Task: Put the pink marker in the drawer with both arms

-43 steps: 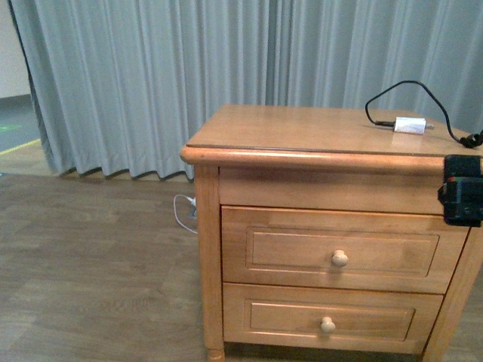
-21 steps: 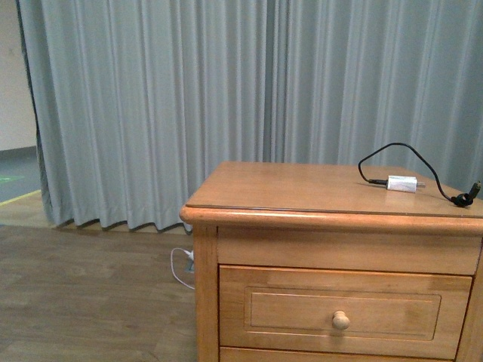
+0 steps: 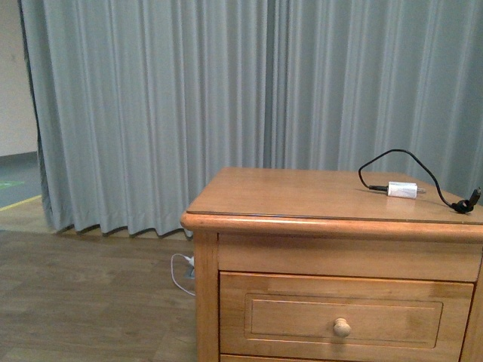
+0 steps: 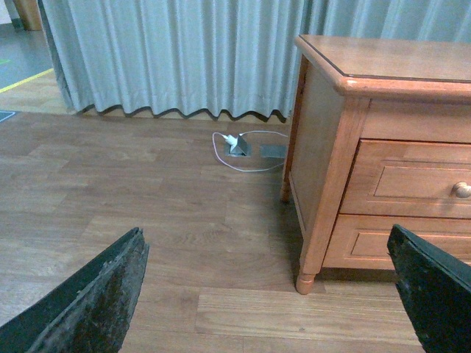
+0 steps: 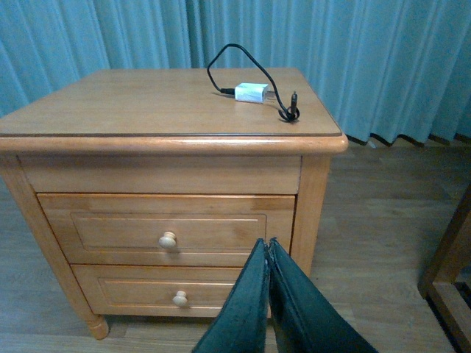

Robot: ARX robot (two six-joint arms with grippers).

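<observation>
The pink marker is out of view in every view. The drawer (image 3: 287, 320), the upper one of a light-brown nightstand (image 3: 302, 193), is closed and has a round knob; it also shows in the left wrist view (image 4: 412, 181) and the right wrist view (image 5: 110, 229). My left gripper (image 4: 265, 294) is open wide above the wooden floor, to the left of the nightstand, with nothing between its fingers. My right gripper (image 5: 266, 246) is shut and empty, in front of the nightstand's right side at about drawer height. Neither arm shows in the front view.
A white plug with a black cable (image 3: 402, 189) lies on the nightstand top, also seen in the right wrist view (image 5: 251, 93). The lower drawer (image 5: 140, 293) is closed. Grey curtains (image 3: 151, 113) hang behind. A floor socket with a white cord (image 4: 237, 143) lies by the curtain.
The front view has shifted upward: the nightstand sits lower in the picture, the lower drawer has dropped out of frame, and the black gripper at the right edge is gone from view.
</observation>
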